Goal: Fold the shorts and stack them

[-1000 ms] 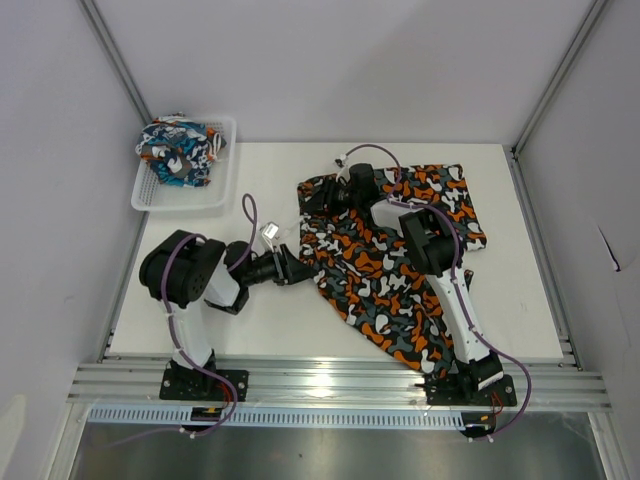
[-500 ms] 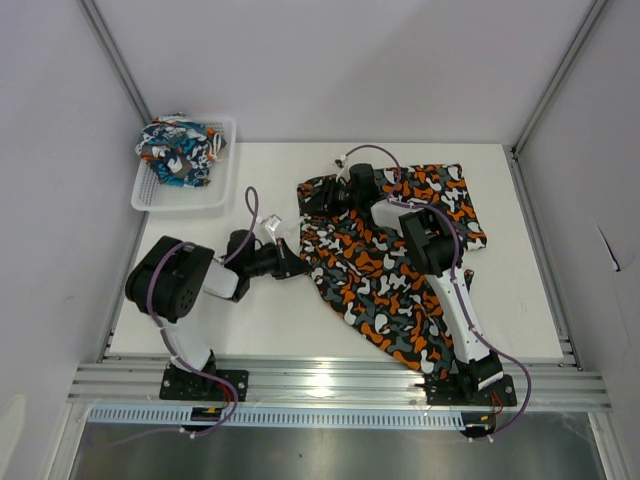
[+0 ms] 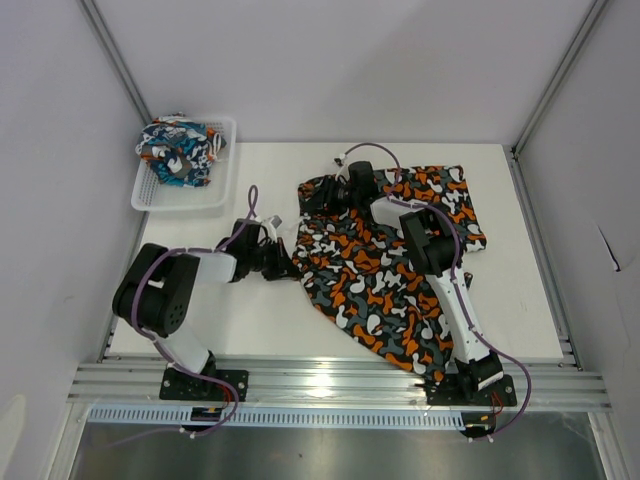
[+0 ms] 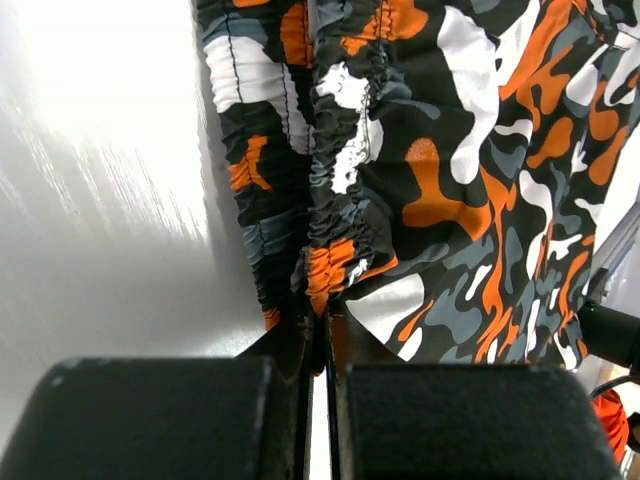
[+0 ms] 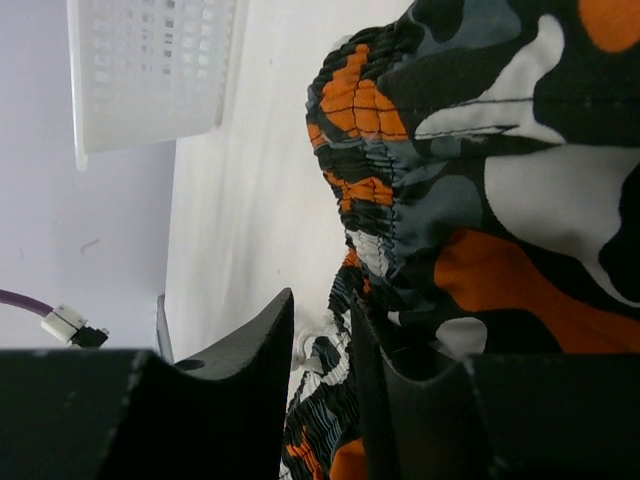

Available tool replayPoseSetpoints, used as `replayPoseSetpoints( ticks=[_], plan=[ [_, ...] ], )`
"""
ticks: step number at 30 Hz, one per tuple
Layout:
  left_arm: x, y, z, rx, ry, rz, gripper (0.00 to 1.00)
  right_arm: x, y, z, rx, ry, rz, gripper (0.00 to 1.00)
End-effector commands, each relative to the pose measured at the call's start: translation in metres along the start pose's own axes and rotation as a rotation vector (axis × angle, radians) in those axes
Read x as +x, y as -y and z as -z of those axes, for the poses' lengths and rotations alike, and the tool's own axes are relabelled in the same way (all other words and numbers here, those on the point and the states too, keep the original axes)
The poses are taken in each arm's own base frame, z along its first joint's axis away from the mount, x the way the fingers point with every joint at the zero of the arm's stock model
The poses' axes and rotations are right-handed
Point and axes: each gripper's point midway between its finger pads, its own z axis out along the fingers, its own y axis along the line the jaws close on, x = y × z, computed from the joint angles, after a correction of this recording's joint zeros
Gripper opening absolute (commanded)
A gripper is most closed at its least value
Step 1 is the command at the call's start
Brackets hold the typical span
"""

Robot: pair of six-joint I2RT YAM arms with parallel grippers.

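The camouflage shorts (image 3: 390, 270) lie spread on the white table, waistband toward the left. My left gripper (image 3: 290, 262) is shut on the gathered waistband edge (image 4: 322, 270) at the shorts' left side; the fabric is pinched between its closed fingers (image 4: 325, 325). My right gripper (image 3: 318, 197) sits at the far left corner of the same shorts (image 5: 480, 150). Its fingers (image 5: 320, 300) stand a little apart, one resting against the waistband, with nothing clearly clamped between them. The cartoon print shorts (image 3: 178, 150) lie crumpled in the basket.
The white mesh basket (image 3: 222, 196) stands at the table's back left corner, seen also in the right wrist view as a white basket (image 5: 150, 70). Grey walls and metal frame rails enclose the table. Purple cables loop off both arms.
My left gripper has closed on the waistband edge and moved slightly left and down, its elbow swinging left. The shorts' near leg has shifted a little left. The right arm has held still.
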Motion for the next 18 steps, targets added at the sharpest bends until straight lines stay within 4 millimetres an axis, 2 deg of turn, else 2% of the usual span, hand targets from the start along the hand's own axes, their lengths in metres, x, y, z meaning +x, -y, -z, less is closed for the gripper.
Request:
replayPoseSetpoints(
  ticks=[1,2,3,5,13,18],
  plan=[
    [0.047,-0.02,0.005,-0.047,-0.12,0.082,0.0,-0.003,0.018,-0.005,0.052,0.008,0.012,0.33],
    [0.049,-0.018,0.006,-0.031,-0.109,0.075,0.0,-0.003,0.02,-0.006,0.057,0.008,0.011,0.33],
    [0.061,-0.019,0.009,-0.019,-0.13,0.09,0.0,-0.003,0.021,-0.006,0.06,0.009,0.01,0.33],
    [0.065,-0.018,0.01,-0.018,-0.131,0.087,0.0,-0.004,0.02,-0.008,0.062,0.008,0.014,0.33],
    [0.072,-0.026,0.015,-0.078,-0.139,0.103,0.02,-0.003,0.026,-0.011,0.086,0.009,0.011,0.33],
    [0.07,-0.024,0.012,-0.062,-0.13,0.116,0.02,-0.006,0.018,-0.016,0.068,0.009,0.034,0.34]
  ],
)
